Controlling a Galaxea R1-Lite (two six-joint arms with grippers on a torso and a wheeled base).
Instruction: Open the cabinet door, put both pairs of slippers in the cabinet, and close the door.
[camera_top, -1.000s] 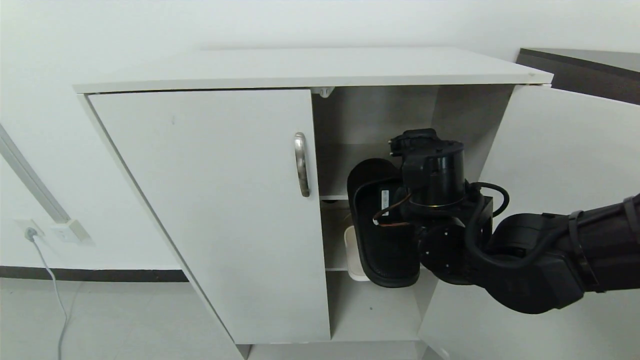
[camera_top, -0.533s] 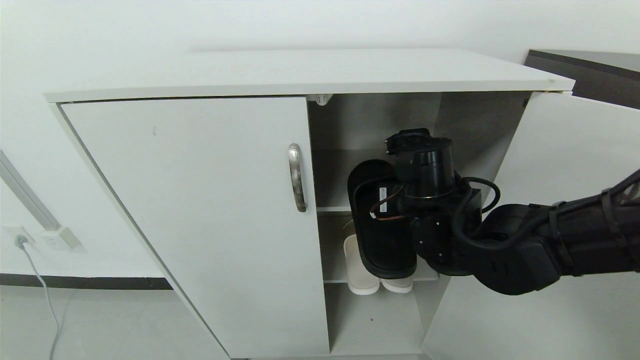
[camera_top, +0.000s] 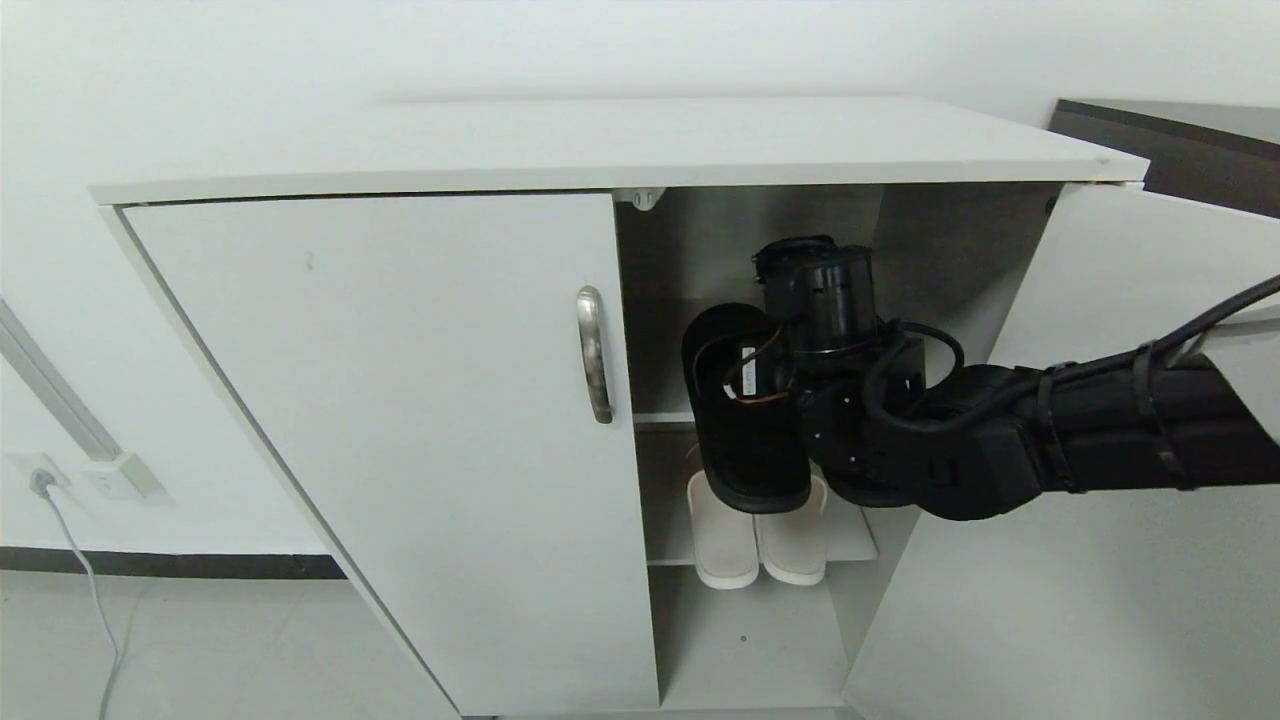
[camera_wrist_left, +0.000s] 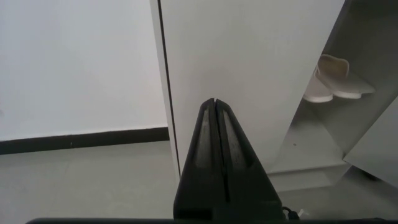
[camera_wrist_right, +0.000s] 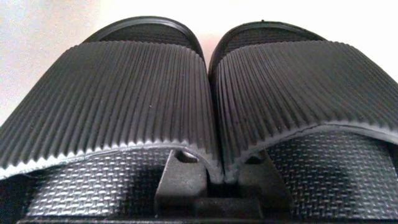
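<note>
the right gripper (camera_wrist_right: 214, 177) has its jaws closed on the ribbed straps of the black slippers (camera_top: 745, 440), held upright in the open side of the cabinet (camera_top: 600, 140). just below, smooth white slippers (camera_top: 757, 540) lie side by side on a shelf. the left gripper (camera_wrist_left: 214, 112) has its tapered jaws pressed together, empty, near the flat closed door (camera_top: 400, 420).

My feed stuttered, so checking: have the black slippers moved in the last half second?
Yes. Judged against the door handle, the black slippers have risen and edged toward it, uncovering more of the white slippers.
</note>
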